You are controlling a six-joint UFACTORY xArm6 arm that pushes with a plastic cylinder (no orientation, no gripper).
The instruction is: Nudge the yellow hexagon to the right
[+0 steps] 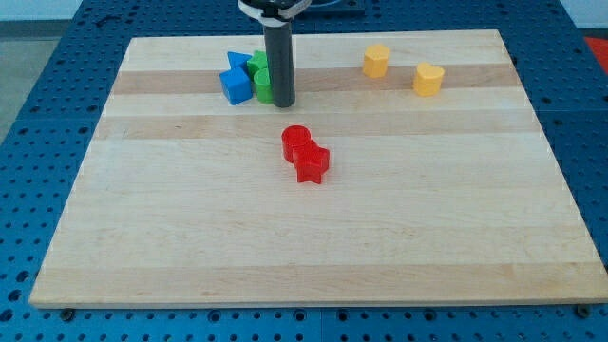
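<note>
Tip beside green blocks, well left of target.
My tip (282, 101), a bare rod without fingers, should reach the yellow hexagon's (376, 61) left face, then push gently right.

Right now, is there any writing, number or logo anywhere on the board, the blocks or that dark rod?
None: no text can be read anywhere in the camera view.
The wooden board, the yellow hexagon, the yellow heart-like block, the red blocks, the blue blocks and green blocks are plain.
My tip carries no marking.
</note>
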